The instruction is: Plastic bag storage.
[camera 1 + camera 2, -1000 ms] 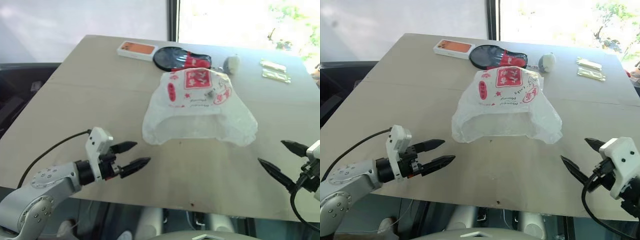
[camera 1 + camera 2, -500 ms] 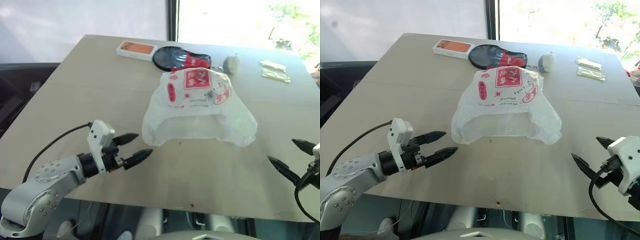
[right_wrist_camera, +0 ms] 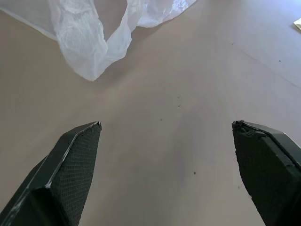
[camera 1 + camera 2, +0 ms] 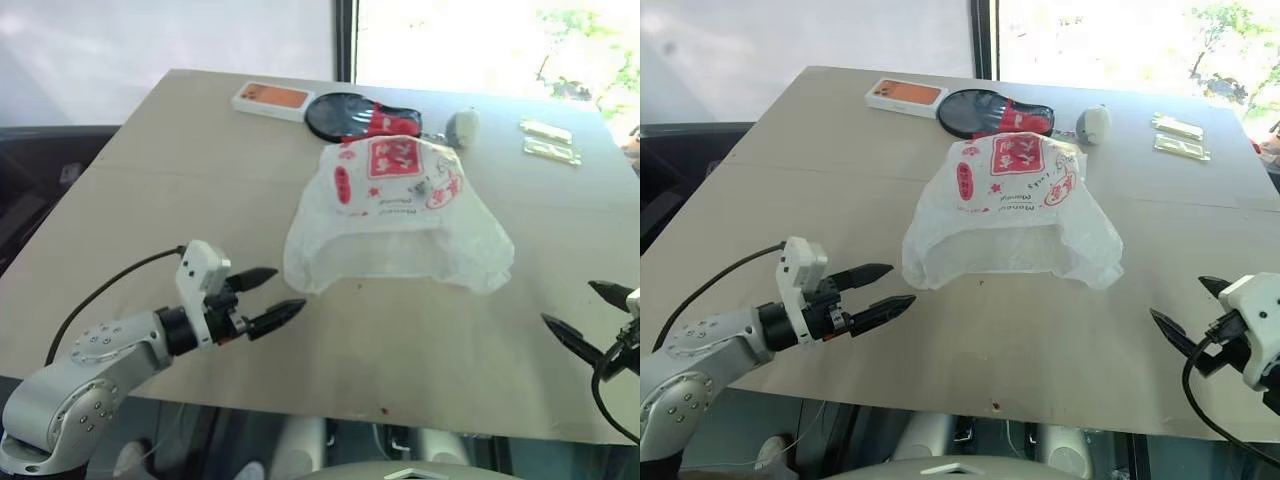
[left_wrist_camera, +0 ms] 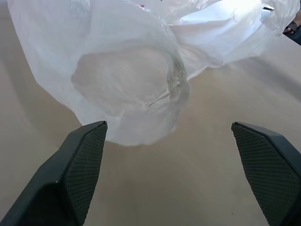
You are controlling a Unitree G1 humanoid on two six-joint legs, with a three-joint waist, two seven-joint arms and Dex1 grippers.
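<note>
The plastic bag (image 4: pixel 395 215), thin white with red printed patches, lies crumpled in the middle of the table with its mouth facing me. My left gripper (image 4: pixel 288 289) hovers open just short of the bag's near left corner, nothing between its fingers. In the left wrist view the bag (image 5: pixel 131 80) sits right ahead of the open left gripper (image 5: pixel 167 124). My right gripper (image 4: pixel 568 302) stands open near the table's right front, well clear of the bag. The right wrist view shows a handle loop (image 3: pixel 94 42) beyond the right gripper (image 3: pixel 167 123).
Behind the bag lie an orange-and-white phone box (image 4: pixel 272 99), a black round item with red print (image 4: pixel 355 115), a small grey object (image 4: pixel 462 126) and two flat packets (image 4: pixel 548 140). The table's front edge (image 4: pixel 380 415) runs just below both grippers.
My right gripper has drifted a little to the right, toward the picture's edge. The left gripper and the bag have stayed about where they were.
</note>
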